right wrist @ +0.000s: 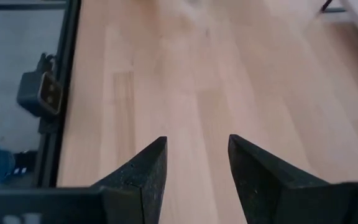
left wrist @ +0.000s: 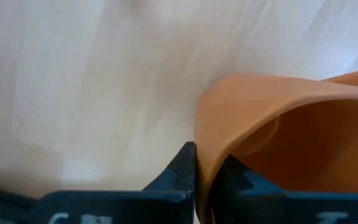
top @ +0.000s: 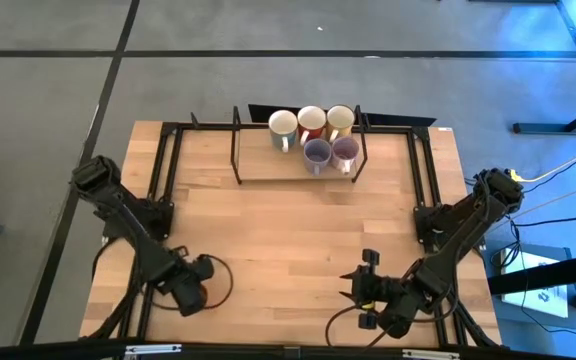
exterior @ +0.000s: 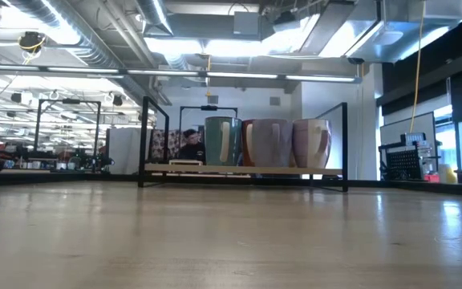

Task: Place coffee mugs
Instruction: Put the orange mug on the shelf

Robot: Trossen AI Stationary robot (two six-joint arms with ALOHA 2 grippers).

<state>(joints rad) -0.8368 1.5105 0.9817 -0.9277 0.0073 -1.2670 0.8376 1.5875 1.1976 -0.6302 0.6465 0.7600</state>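
Five mugs (top: 313, 138) upright, clustered touching at the table's far edge: teal, red with white interior (top: 311, 121), cream (top: 340, 120) behind; two lavender (top: 317, 154) (top: 345, 152) in front. Orange mug (left wrist: 291, 134) near the front-left corner, rim pinched by the left tool (left wrist: 207, 171).

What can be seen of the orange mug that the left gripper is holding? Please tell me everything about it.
The orange mug shows mainly in the left wrist view, and only in part: a smooth, glossy, ceramic-looking rim and wall, orange inside and out. No handle is visible. The left gripper is shut on its rim, one finger outside the wall and one inside. Light wooden table lies behind it; whether the mug rests on the table cannot be told.
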